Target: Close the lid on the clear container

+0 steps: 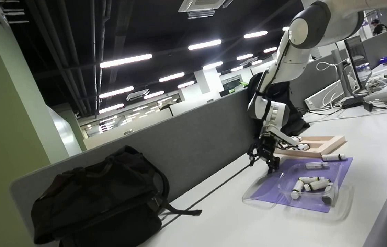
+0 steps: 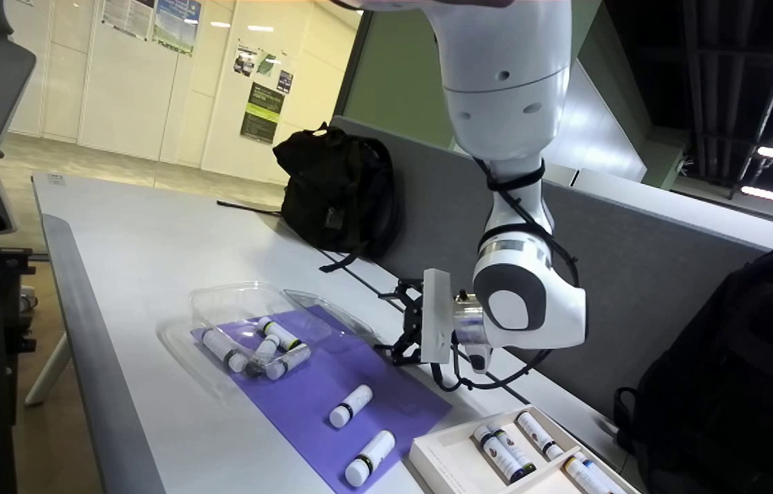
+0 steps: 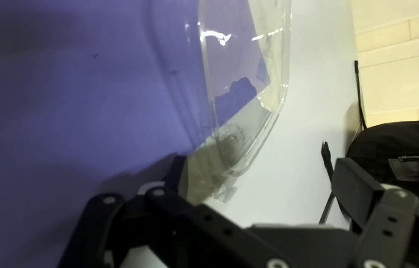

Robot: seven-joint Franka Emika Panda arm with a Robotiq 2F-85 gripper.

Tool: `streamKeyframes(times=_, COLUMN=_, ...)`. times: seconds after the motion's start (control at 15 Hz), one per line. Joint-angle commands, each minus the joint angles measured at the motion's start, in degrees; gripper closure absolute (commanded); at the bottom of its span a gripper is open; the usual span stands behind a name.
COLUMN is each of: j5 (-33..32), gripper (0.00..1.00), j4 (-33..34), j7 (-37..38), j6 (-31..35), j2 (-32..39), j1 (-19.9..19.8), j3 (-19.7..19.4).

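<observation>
The clear container (image 1: 280, 187) is a see-through plastic box on a purple sheet (image 2: 393, 384). It also shows in an exterior view (image 2: 202, 312), with several white-capped bottles (image 2: 276, 334) in it. Its clear lid (image 1: 247, 198) is open, folded out to the side facing the partition. The lid shows in an exterior view (image 2: 331, 317) and in the wrist view (image 3: 246, 111). My gripper (image 1: 262, 164) is open and empty, low beside the lid; it also shows in an exterior view (image 2: 385, 324). In the wrist view its fingers (image 3: 267, 182) stand wide apart, one near the lid's corner. Contact cannot be told.
A wooden tray (image 2: 444, 453) with bottles stands beside the sheet. Two loose bottles (image 2: 352, 406) lie between tray and container. A grey partition (image 1: 207, 133) runs along the table's back. A black backpack (image 1: 104, 202) leans there, and a dark strap crosses the table.
</observation>
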Motion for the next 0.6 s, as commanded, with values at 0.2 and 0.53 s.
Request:
streamKeyframes(times=0.2, j5=2.31, gripper=0.0, j4=5.96, j7=5.96, j6=-5.56, j2=4.36, j1=-0.25, j3=0.61)
streamKeyframes(times=0.53, j5=6.01, gripper=0.0, j4=8.15, j7=7.5, j6=-9.29, j2=6.52, j1=-1.17, j3=1.04)
